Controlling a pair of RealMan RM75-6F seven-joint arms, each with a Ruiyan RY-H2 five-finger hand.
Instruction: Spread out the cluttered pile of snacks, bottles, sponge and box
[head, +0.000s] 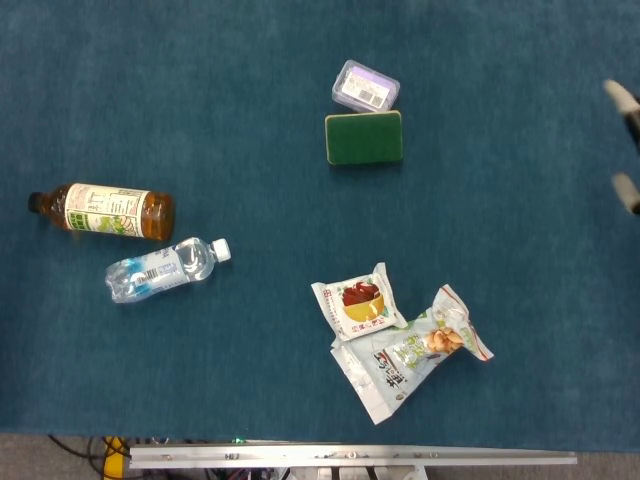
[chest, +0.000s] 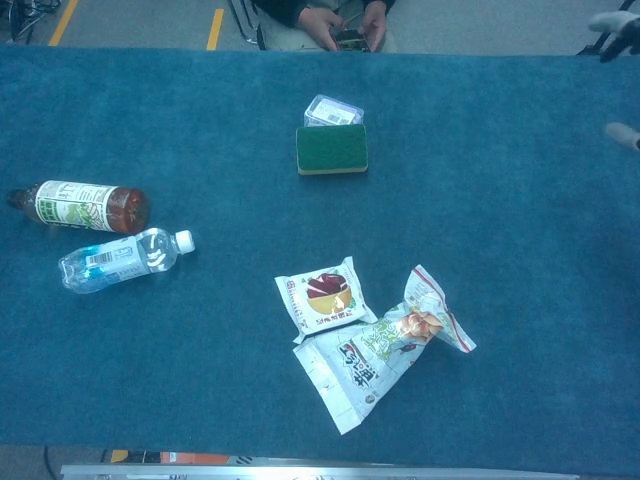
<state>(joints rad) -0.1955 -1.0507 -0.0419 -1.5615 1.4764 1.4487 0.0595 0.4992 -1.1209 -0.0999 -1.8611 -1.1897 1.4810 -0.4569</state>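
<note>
A small clear box (head: 365, 86) with a purple label lies at the back, touching the green sponge (head: 364, 138) just in front of it. At the left, a brown tea bottle (head: 102, 211) and a clear water bottle (head: 165, 268) lie on their sides, slightly apart. Near the front, a white snack packet (head: 358, 303) overlaps a larger snack bag (head: 408, 354). Only fingertips of my right hand (head: 627, 188) show at the right edge, spread and holding nothing, far from every object. The chest view shows the same fingertips (chest: 620, 133). My left hand is out of sight.
Blue cloth (head: 250, 120) covers the whole table. A metal rail (head: 350, 457) runs along the front edge. A person's hands (chest: 340, 22) sit just past the table's far edge, behind the box.
</note>
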